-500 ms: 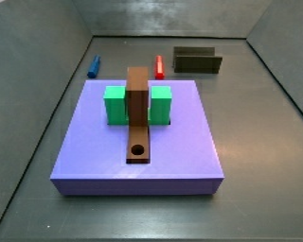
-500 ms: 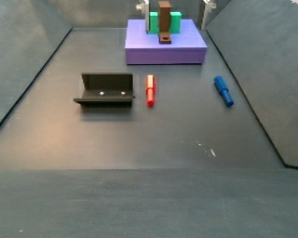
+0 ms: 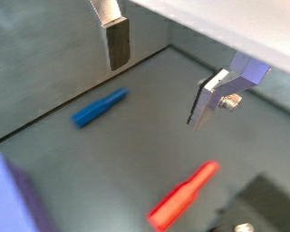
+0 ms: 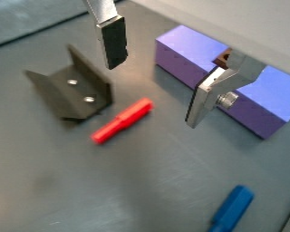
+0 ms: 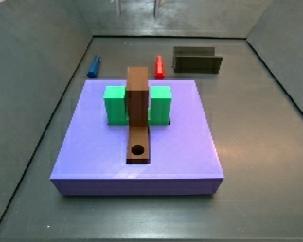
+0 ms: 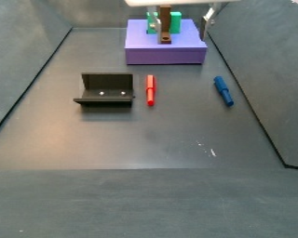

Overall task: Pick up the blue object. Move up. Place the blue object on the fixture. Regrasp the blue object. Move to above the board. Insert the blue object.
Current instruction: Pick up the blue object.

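The blue object (image 3: 99,108) is lying flat on the floor, untouched, near the red peg (image 3: 184,195) and beside the board (image 6: 166,48). The end effector (image 3: 161,74) is hovering high above, fingers spread and holding nothing, probably lining up for the pickup.

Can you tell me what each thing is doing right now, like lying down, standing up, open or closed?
gripper: open, empty, up in the air above the floor
blue object: lying flat on the floor, not held
red peg: lying flat on the floor beside the fixture
fixture: standing on the floor, nothing on it
board: flat on the floor
brown bar: on the board, hole empty
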Controlling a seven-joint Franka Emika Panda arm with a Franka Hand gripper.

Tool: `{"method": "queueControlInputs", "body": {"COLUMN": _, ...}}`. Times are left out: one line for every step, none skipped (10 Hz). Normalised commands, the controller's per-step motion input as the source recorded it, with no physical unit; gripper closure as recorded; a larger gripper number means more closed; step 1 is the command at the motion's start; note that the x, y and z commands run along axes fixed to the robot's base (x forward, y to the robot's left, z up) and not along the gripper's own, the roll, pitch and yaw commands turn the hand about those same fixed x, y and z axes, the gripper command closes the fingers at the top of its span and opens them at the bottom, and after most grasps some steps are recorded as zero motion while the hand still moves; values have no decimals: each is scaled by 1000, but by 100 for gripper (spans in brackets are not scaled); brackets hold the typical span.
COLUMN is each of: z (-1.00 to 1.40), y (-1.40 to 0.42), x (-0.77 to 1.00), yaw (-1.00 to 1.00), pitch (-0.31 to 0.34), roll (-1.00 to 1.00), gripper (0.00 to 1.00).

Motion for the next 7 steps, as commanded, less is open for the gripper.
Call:
{"method": "queueControlInputs", "body": {"z": -726, "y": -443, "x": -626, "yaw": 69, "pitch": -216, "roll": 0, "gripper": 0}}
{"method": "queueControlInputs", "body": {"z": -709, "y": -246, "x": -603, "yaw": 63, "pitch": -231, "roll": 0, "gripper": 0}}
{"method": "queueControlInputs", "body": {"z": -746, "y": -71, "x": -563, "yaw": 80, "pitch": -216, "roll": -3, "gripper": 0}}
{"method": "queueControlInputs", "body": {"z": -746, "y": -23, "x": -529, "yaw": 97, "pitch": -213, "roll": -20, "gripper": 0}}
{"method": "queueControlInputs", "body": {"z": -520, "y": 0, "x": -291, "yaw": 100, "pitch": -149, "roll": -64, "gripper": 0}}
{"method": "queueControlInputs", "body": {"z": -380, "y": 0, "x": -194, "yaw": 106, "pitch": -69, "roll": 0, "gripper": 0}}
{"method": "queueControlInputs", "body": {"z": -423, "y": 0, "x": -234, "yaw": 69, "pitch": -73, "roll": -40, "gripper": 0}}
